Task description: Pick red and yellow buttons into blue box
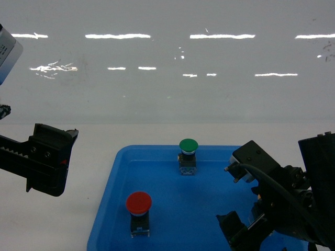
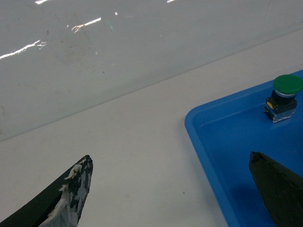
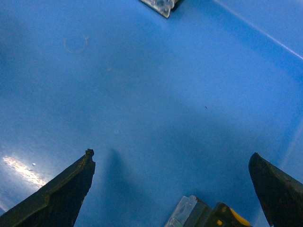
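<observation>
Two claws are seen spread wide: the left claw (image 2: 170, 189) over the desk (image 2: 132, 142), the right claw (image 3: 170, 189) over the tray (image 1: 110, 209). The red button (image 1: 138, 203) stands at 7 o'clock, the yellow button (image 3: 227, 215) between the right fingers. No writing is legible.

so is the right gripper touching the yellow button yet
Apart. In the right wrist view the right gripper is open, and the yellow button lies on the tray between its fingers, blue floor showing on both sides.
</observation>
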